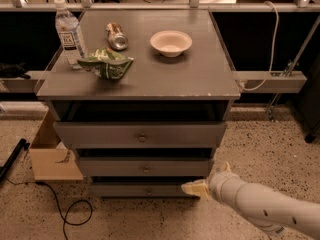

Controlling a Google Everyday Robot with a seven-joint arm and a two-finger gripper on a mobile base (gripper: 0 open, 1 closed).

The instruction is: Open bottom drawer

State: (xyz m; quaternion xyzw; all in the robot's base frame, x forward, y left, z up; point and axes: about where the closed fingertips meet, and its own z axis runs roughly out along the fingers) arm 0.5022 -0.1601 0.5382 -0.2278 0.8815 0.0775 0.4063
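Note:
The grey cabinet has three drawers. The bottom drawer [135,189] is the lowest and slimmest, with a small round knob [148,190] at its centre. It looks nearly flush with the cabinet. My gripper [196,187] comes in from the lower right on a white arm. Its pale fingertips sit at the right end of the bottom drawer's front, to the right of the knob. The middle drawer [145,167] and the tall top drawer [140,134] lie above.
On the cabinet top [200,79] stand a water bottle [69,32], a tipped can [116,36], a green chip bag [106,65] and a white bowl [171,42]. A cardboard box [51,156] and a black cable [65,209] lie on the floor at left.

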